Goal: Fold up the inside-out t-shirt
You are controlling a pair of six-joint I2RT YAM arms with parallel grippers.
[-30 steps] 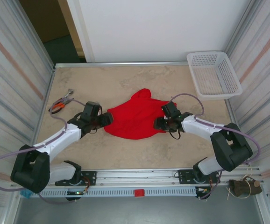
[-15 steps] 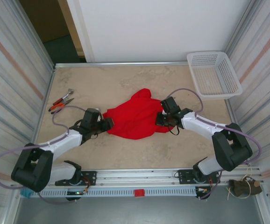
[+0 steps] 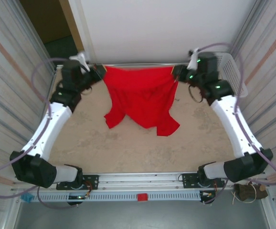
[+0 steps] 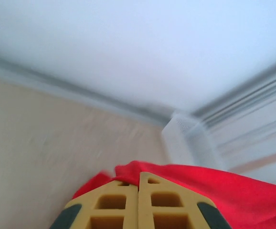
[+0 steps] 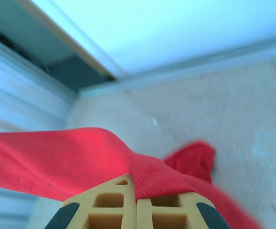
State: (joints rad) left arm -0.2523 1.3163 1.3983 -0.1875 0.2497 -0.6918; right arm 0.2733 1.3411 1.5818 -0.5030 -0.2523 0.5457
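Note:
The inside-out t-shirt [image 3: 140, 98], bright red, hangs stretched between both grippers high over the far half of the table, its lower edge drooping toward the tabletop. My left gripper [image 3: 101, 70] is shut on the shirt's left top corner; its yellow fingers [image 4: 114, 202] are pressed together with red cloth [image 4: 233, 188] trailing off to the right. My right gripper [image 3: 175, 71] is shut on the right top corner; red fabric [image 5: 57, 157] comes out from between its fingers [image 5: 107, 205] and drapes over them.
A white mesh basket [image 3: 233, 76] sits at the far right corner, just behind the right arm. The beige tabletop [image 3: 128, 148] is walled by corrugated panels left and right and a white wall at the back.
Both grippers closed on the shirt's edges while it lay bunched at mid-table, then lifted and swung far back and apart, pulling the shirt up into a taut hanging sheet.

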